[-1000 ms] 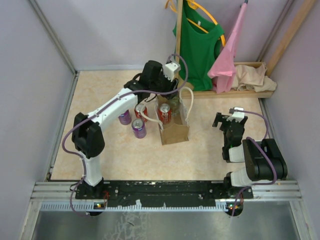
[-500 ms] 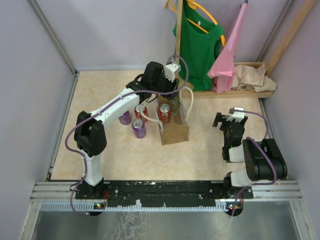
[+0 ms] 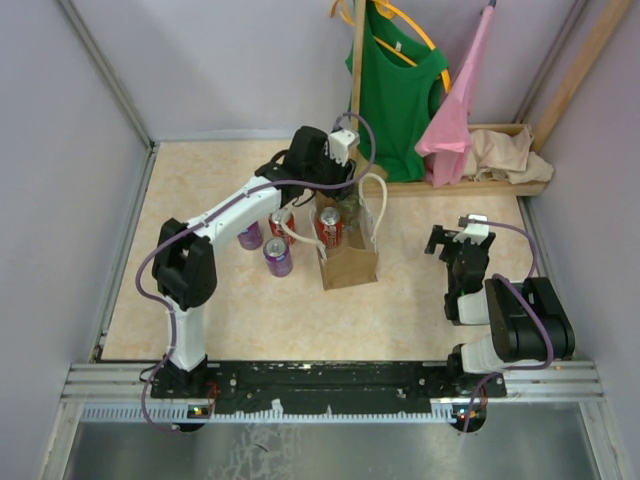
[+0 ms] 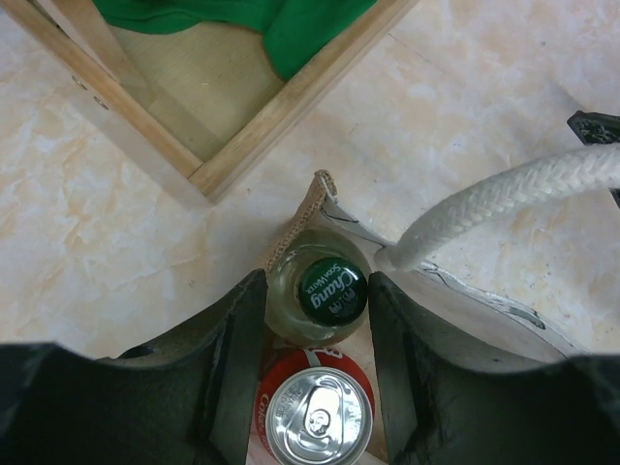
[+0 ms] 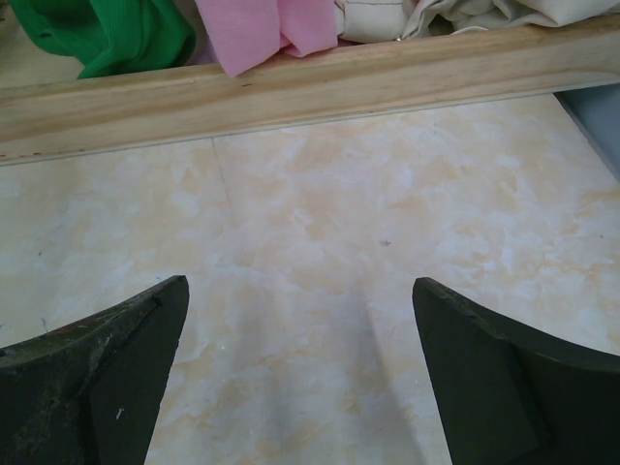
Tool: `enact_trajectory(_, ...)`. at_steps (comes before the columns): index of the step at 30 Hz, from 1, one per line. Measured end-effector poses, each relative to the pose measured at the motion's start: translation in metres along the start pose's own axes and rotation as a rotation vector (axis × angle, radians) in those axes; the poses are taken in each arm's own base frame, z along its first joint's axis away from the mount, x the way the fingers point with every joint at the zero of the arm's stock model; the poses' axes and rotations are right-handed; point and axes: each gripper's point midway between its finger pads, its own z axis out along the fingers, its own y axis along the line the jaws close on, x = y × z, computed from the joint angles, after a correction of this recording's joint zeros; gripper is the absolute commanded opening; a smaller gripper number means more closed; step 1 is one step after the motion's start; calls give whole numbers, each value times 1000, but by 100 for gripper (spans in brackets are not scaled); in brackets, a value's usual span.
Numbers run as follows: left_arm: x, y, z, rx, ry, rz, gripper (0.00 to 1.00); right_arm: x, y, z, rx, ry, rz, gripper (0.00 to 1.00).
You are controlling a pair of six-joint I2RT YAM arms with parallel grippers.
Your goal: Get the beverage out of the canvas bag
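Left of middle on the table (image 3: 200,180), two purple cans (image 3: 277,257) and a red can (image 3: 281,222) stand outside the bag (image 3: 350,262), just beside its left wall. The bag stands upright near the table's middle, a little toward the far edge. My left gripper (image 4: 317,286) hangs over its mouth. In my left wrist view the fingers (image 4: 242,349) straddle a green-capped bottle (image 4: 331,291) that stands inside the bag at its far end, with a second can (image 4: 315,417) right next to it on the near side. Both fingers sit hard up against the glass. I cannot tell whether I am squeezing it or only flanking it. A rope handle (image 4: 504,199) arches off to the right, free of my fingers. Over by the right edge, my right gripper (image 5: 298,283) is spread wide above bare table with nothing between its fingers.

By my reckoning the reach is made and the lift is not. The bottle is still seated in the bag with its cap about level with the rim. What is left is to firm up the hold, draw the bottle straight up past the rope, and set it down outside.

Against a second ago, my left elbow has swung a little to the right and the wrist has sunk a little. The bag, the cans and my right arm have not shifted.
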Motion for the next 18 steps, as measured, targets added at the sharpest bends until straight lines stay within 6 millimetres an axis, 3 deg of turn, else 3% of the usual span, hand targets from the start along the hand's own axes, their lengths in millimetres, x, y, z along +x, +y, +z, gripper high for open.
enact_trajectory(18, 1, 0, 3, 7, -25, -18, 51, 0, 0, 0, 0, 0, 0, 99)
